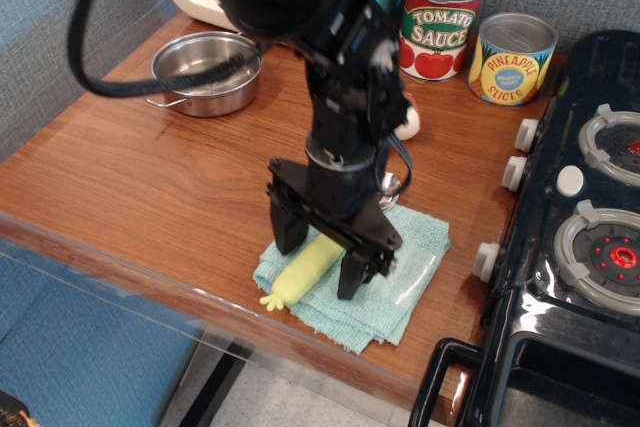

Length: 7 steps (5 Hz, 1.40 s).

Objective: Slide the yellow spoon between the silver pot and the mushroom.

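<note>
**Gripper straddles the spoon handle on the cloth**

While the arm hides much of the middle of the scene, the key relation is plain enough: the gripper [320, 263] stands over the teal cloth [405, 282] with its two fingers apart, one on each side of the yellow spoon [303, 274]. The jaws have not closed on the handle; a gap shows on both sides of the pale-yellow plastic.

Taking the cloth as the landmark, the spoon lies on its near-left part, nubbed end toward the table's front edge and its long axis running diagonally up and to the right. The fingers sit across that axis, which is the alignment a grasp on the handle needs. A glint of metal past the cloth's far edge, beside the arm, is probably the spoon's bowl, though the arm covers most of it.

The silver pot [205, 72] sits well beyond the cloth, to the far left. The mushroom [406, 124] is beyond the cloth's far edge, almost entirely behind the arm, with only a pale bit showing. The gap between these two lies up and left of the spoon, so the coming move would likely carry it away from the front edge, along a line at an angle to its own axis.
</note>
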### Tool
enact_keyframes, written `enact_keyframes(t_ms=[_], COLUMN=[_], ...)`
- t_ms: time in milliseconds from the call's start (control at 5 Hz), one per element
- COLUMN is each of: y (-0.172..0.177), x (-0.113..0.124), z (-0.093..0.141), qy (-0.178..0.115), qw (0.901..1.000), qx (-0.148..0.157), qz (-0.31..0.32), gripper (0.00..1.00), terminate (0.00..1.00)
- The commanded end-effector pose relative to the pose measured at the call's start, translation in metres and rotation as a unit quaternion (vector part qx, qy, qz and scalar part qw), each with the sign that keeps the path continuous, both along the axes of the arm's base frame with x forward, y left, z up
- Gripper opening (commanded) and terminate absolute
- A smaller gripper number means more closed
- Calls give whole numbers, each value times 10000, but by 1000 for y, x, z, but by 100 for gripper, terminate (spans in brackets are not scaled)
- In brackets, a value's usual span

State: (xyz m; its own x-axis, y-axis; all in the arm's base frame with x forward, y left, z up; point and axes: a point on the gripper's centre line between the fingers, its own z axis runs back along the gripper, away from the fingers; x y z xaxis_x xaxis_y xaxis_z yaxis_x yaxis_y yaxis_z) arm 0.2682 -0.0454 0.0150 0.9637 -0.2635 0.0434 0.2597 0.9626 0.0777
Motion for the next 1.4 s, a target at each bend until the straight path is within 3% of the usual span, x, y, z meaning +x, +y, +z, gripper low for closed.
enact_keyframes(t_ms=[0, 200, 400, 600, 800, 1200], y=[-2, -3, 7, 38, 73, 89], x=[6, 8, 17, 36, 60, 116], z=[7, 15, 39, 68, 64, 36], qy=[-233, -310, -602, -948, -891, -613], qw=[9997, 9995, 9977, 9919, 9861, 9875], qx=[-37, -61, -255, -422, -346, -121], qz=[-17, 8, 193, 736, 1358, 1447], gripper=[0, 0, 0, 0, 0, 0], terminate=[0, 0, 0, 0, 0, 0])
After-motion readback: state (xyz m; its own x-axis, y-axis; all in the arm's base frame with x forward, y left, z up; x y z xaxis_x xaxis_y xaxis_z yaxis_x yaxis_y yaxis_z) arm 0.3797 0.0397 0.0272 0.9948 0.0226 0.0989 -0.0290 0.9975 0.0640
